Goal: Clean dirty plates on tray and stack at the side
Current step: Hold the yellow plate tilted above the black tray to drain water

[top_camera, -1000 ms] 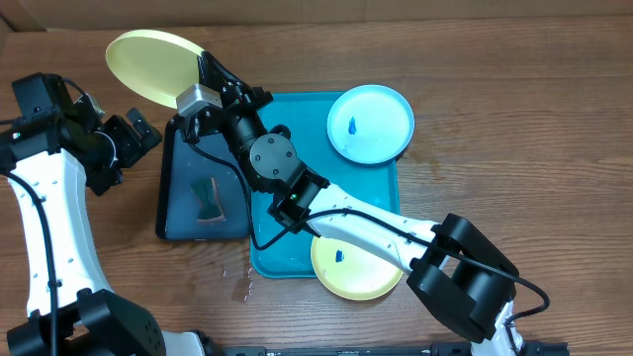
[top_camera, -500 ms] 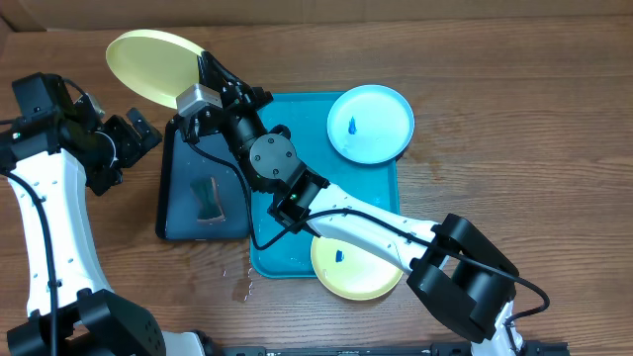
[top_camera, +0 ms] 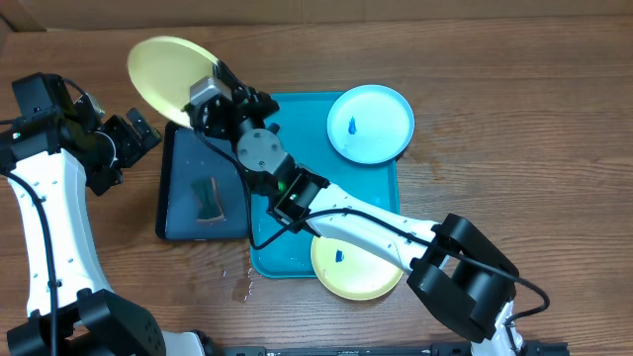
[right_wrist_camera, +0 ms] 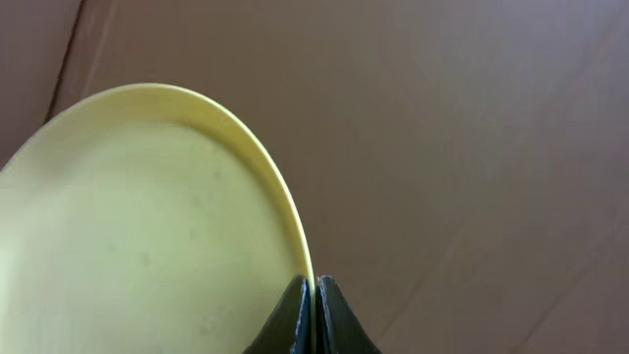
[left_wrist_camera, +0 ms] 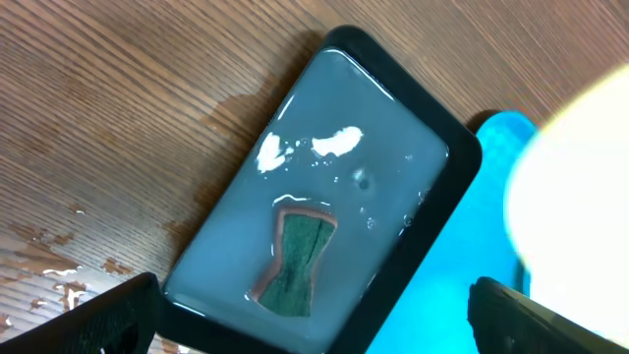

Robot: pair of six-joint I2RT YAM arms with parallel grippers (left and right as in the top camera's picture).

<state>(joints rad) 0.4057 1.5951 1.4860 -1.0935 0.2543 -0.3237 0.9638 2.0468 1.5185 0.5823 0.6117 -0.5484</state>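
- Yellow plate (top_camera: pixel 170 67) is held up tilted, beyond the tray's (top_camera: pixel 374 198) far left corner, its rim pinched by the right fingers (right_wrist_camera: pixel 293 320).
- Second yellow plate (top_camera: pixel 361 275) lies partly hidden under the right arm.
- Left fingers (left_wrist_camera: pixel 108 315) are spread open, with their tips in view.

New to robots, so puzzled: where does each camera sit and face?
Overhead: above, facing down at the turquoise tray, left arm and right arm.
Left wrist: on left arm, facing down at the dark tray; fingers at bottom corners.
Right wrist: faces along shut fingers pinching the yellow plate.
Shared: overhead shows that plate too.
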